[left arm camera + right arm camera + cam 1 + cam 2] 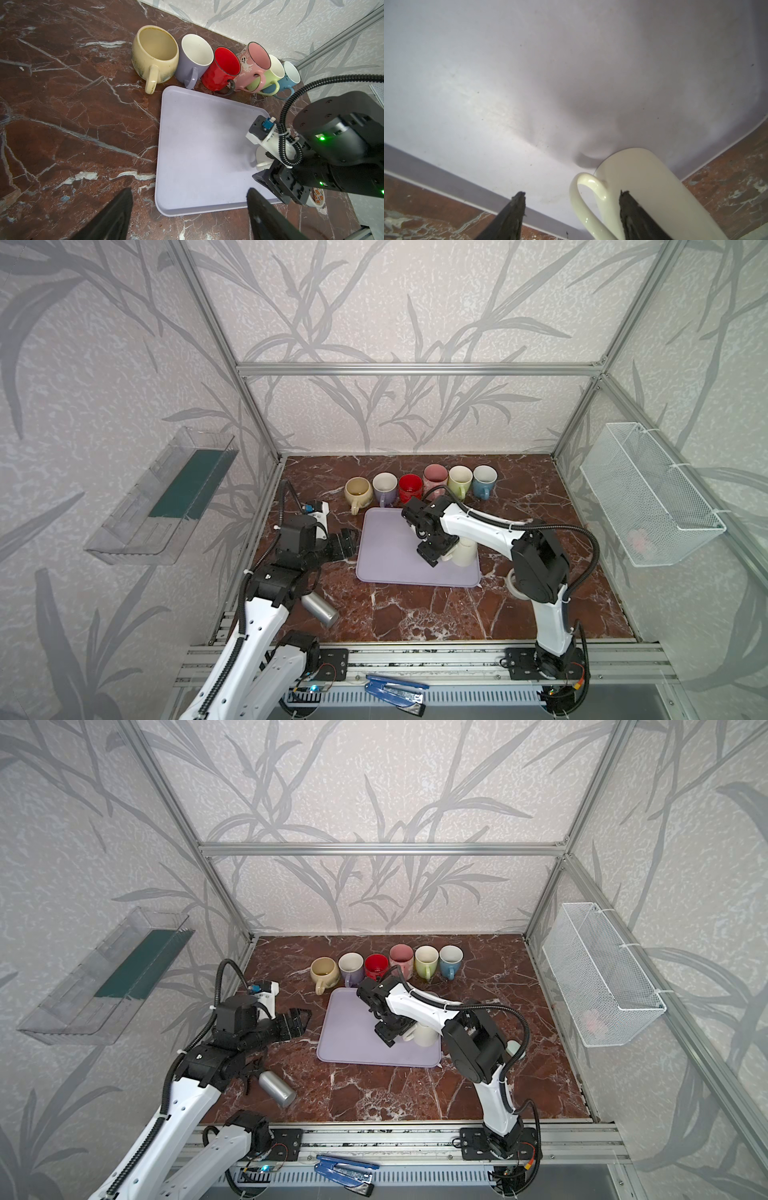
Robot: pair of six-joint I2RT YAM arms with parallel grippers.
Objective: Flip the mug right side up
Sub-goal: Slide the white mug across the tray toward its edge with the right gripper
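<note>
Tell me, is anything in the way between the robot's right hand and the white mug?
Nothing I can see. The open right hand is right beside the white mug on the purple tray, and the mug's handle shows between its fingers.

Mug (466, 555) on tray (386, 547), row of mugs (410, 488) behind tray

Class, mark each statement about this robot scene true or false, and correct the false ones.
1. Six mugs stand in a row behind the tray. True.
2. The white mug sits on the bare table. False: it is on the tray.
3. The left gripper holds the silver can. False: its jaws are open and empty; the can lies on the table.
4. The white mug's handle lies between the right gripper's open jaws. True.
</note>
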